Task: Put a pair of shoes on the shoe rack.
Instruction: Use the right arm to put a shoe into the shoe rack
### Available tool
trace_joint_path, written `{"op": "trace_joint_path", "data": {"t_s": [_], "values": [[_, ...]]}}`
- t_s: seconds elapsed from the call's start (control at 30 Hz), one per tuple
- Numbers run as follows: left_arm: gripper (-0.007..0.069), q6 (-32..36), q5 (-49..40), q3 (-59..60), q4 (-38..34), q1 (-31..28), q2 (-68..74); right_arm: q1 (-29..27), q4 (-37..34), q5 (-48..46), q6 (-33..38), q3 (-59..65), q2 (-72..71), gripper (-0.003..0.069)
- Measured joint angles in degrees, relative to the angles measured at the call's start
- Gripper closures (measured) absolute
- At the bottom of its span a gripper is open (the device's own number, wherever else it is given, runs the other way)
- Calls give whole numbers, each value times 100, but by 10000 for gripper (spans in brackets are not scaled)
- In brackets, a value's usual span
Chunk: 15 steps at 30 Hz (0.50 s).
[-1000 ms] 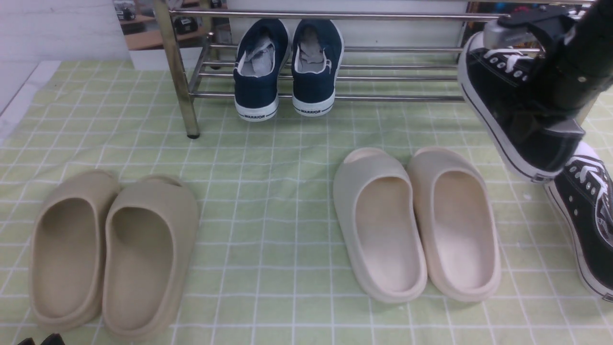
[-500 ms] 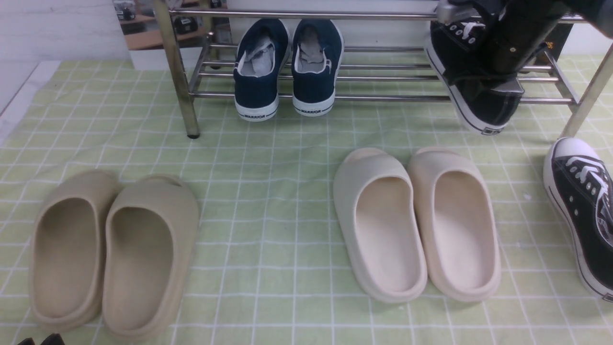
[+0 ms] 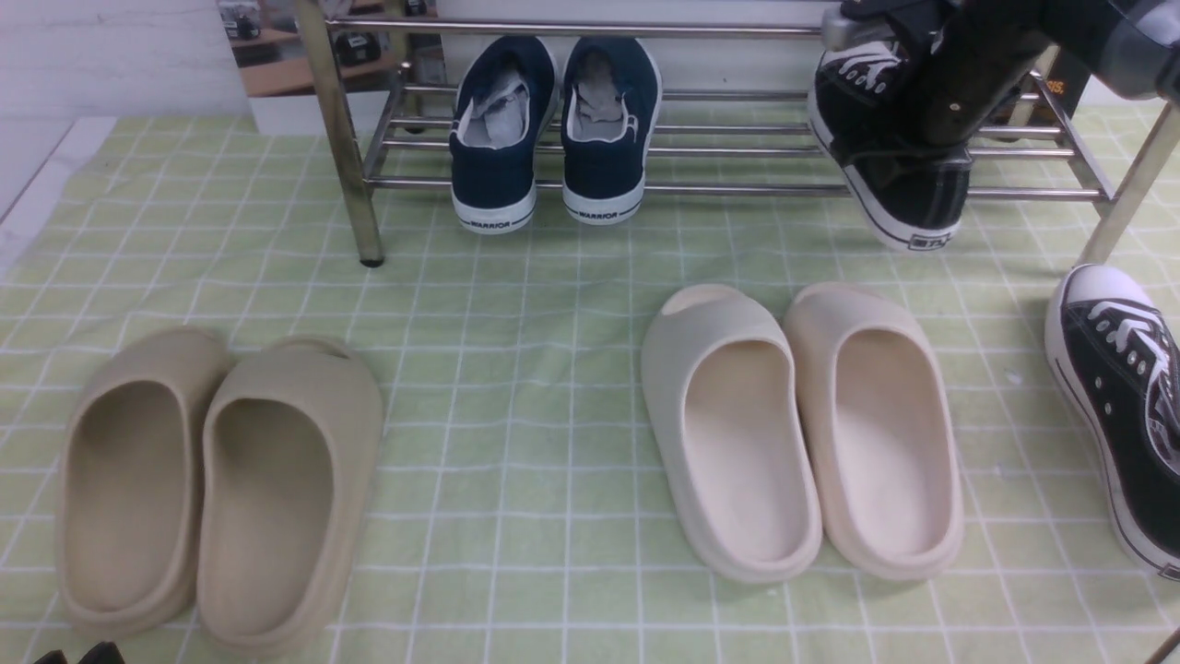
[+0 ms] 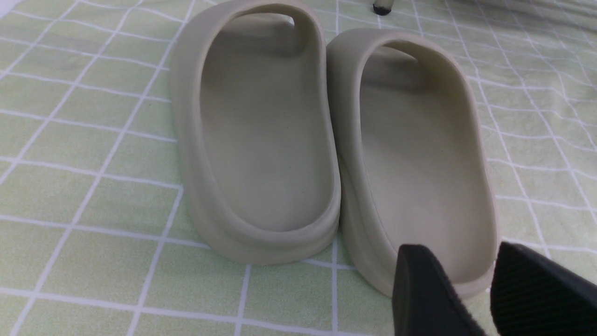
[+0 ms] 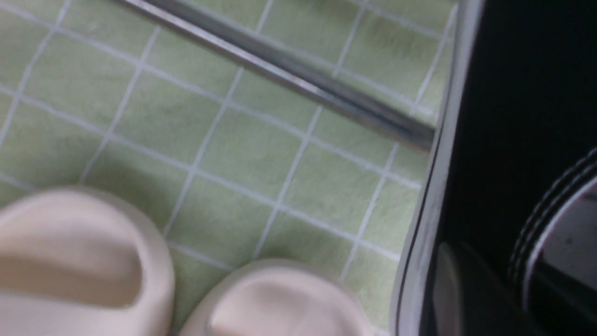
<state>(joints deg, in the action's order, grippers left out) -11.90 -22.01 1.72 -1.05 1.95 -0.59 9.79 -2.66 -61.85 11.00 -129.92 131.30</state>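
My right gripper (image 3: 926, 138) is shut on one black canvas sneaker (image 3: 899, 198), gripping it at its opening. The sneaker is tilted, its toe up by the top bar of the shoe rack (image 3: 737, 189) and its heel low in front of the front bar. Whether it touches the bars I cannot tell. Its black side and white sole fill the right part of the right wrist view (image 5: 489, 116). The other black sneaker (image 3: 1120, 406) lies on the cloth at the far right. My left gripper (image 4: 471, 289) is open and empty, just behind a beige slide's heel.
A navy "WARRIOR" pair (image 3: 553, 129) stands on the rack's left part. Beige slides (image 3: 217, 480) lie at front left and cream slides (image 3: 802, 424) at centre right on the green checked cloth. A brassy rack leg (image 3: 1129, 198) stands near the lying sneaker.
My right arm has carried the black sneaker left and away from me, from above the lying sneaker to the rack's right part, and lowered it a little. The left arm has not moved.
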Motion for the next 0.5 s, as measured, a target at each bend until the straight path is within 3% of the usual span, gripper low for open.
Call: {"op": "trace_joint_path", "data": {"t_s": [0.03,0.07,0.13,0.27,0.37,0.5], "values": [[386,0,0,0,0,0,0,0,29,17,0,-11,-5,473],[386,0,0,0,0,0,0,0,36,18,0,-11,-5,473],[386,0,0,0,0,0,0,0,156,-68,0,-17,-54,320],[386,0,0,0,0,0,0,-5,171,-662,-11,-59,-290,153],[386,0,0,0,0,0,0,-5,153,-913,-51,-62,-661,104],[386,0,0,0,0,0,0,-5,79,-966,-133,-51,-1130,115]]}}
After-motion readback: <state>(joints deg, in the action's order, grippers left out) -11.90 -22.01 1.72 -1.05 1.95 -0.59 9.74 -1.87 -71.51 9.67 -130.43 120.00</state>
